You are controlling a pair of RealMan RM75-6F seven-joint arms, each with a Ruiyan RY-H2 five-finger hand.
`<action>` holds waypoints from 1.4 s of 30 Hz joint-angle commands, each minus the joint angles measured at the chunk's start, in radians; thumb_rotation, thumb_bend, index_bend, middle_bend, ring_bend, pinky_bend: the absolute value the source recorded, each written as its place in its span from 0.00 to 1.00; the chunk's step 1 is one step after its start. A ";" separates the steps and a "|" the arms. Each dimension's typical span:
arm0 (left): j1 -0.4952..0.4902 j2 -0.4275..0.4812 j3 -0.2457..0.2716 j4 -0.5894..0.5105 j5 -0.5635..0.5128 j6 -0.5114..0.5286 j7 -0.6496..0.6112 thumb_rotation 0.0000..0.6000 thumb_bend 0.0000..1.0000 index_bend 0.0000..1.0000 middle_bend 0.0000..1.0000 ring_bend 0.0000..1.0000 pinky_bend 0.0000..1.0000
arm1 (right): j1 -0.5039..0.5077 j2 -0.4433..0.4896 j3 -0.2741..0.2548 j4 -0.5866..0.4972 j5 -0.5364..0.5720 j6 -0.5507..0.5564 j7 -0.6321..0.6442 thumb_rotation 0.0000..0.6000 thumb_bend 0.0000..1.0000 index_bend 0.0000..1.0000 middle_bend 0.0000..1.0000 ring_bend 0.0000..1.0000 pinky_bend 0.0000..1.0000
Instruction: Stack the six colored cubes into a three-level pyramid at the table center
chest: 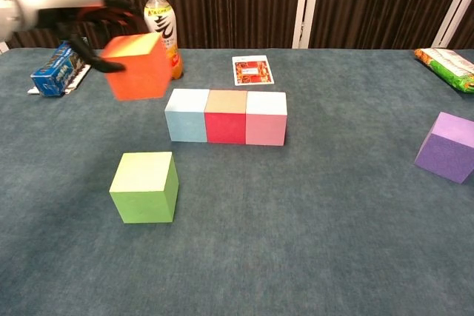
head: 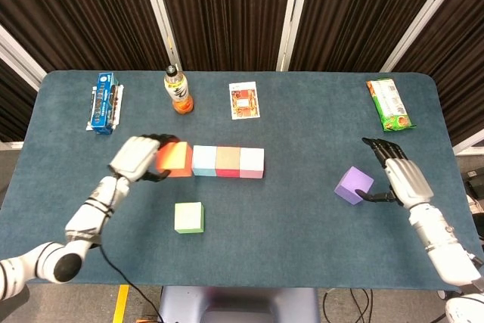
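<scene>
The left hand (head: 136,158) grips the orange cube (chest: 138,65) above the table (head: 302,209), just left of the light blue cube (head: 204,160). The light blue, red (head: 228,161) and pink (head: 252,163) cubes form a touching row at center. The green cube (head: 189,217) sits nearer. At right, the purple cube (head: 355,185) sits clear of the raised right hand (head: 401,175), fingers extended and holding nothing.

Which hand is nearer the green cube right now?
Left. The left hand holds the orange cube up-left of the green cube; the right hand is far across, beside the purple cube.
</scene>
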 commanded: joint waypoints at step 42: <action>-0.284 -0.284 0.021 0.257 -0.312 0.019 0.232 1.00 0.35 0.32 0.31 0.27 0.28 | -0.009 -0.011 0.013 0.021 0.045 -0.031 -0.013 1.00 0.30 0.01 0.18 0.00 0.02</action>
